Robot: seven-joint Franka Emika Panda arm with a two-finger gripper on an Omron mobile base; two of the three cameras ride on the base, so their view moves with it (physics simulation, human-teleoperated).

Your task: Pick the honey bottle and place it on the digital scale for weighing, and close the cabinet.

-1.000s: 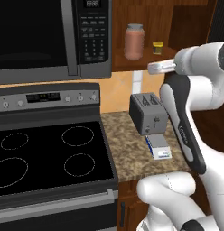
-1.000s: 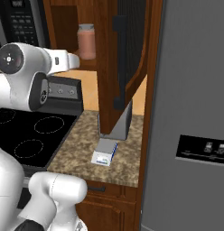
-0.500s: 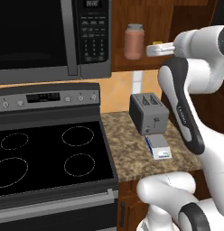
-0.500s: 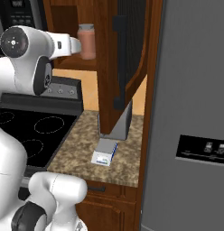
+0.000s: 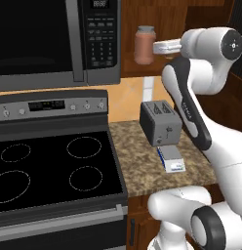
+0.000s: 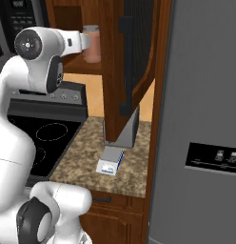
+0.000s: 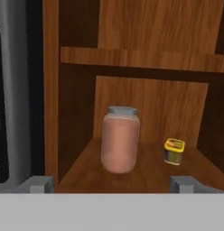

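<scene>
The honey bottle [image 7: 120, 140] stood on the open cabinet [image 7: 150, 90] floor, ahead of the gripper [image 7: 111, 182], whose jaws were spread and empty. The hand view added a small yellow jar [image 7: 174, 151]; the base views showed the digital scale [image 5: 171, 158] before the toaster [image 5: 160, 123].

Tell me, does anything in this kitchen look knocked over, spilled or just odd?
Nothing is spilled or toppled. The honey bottle stands upright on the cabinet shelf beside a small yellow jar. The one thing amiss: the cabinet door hangs wide open over the counter.

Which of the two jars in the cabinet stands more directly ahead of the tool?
The honey bottle: tall, reddish-brown, grey-lidded, near centre. The tiny yellow jar stands off to one side.
</scene>
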